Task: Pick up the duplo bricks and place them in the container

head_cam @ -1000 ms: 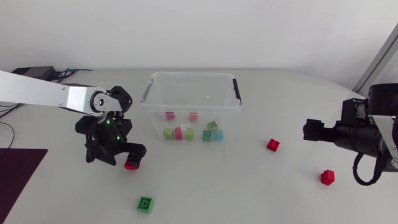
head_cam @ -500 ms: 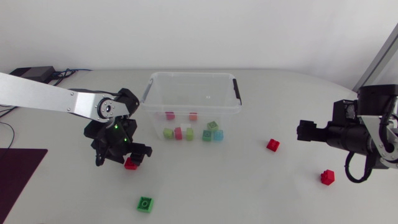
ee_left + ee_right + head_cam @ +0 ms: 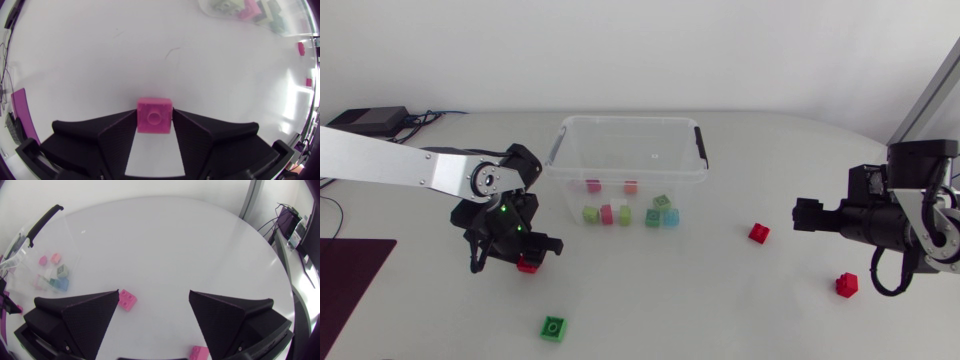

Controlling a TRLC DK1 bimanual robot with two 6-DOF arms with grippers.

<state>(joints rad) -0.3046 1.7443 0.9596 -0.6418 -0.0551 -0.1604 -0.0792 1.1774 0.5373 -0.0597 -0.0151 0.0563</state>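
My left gripper point(image 3: 517, 256) is down on the table in front of the container's left end, shut on a red duplo brick point(image 3: 528, 265). In the left wrist view that brick point(image 3: 154, 111) sits hollow side up with both fingers of the gripper point(image 3: 154, 120) pressing on its sides. The clear container point(image 3: 625, 121) at the table's back holds several coloured bricks. My right gripper point(image 3: 808, 214) hovers open at the right, empty. A second red brick point(image 3: 758, 233) lies left of it, close ahead of one finger in the right wrist view point(image 3: 126, 300). A third red brick point(image 3: 846, 285) lies under that arm. A green brick point(image 3: 553, 327) lies near the front.
The container's black handles point(image 3: 43, 221) stick out at its ends. A dark purple mat point(image 3: 350, 278) lies at the left edge, and a black box with cables point(image 3: 365, 118) sits at the back left.
My left gripper has closed its fingers onto the red brick and settled lower over it. The right arm has drifted a little leftward, fingers still wide apart.
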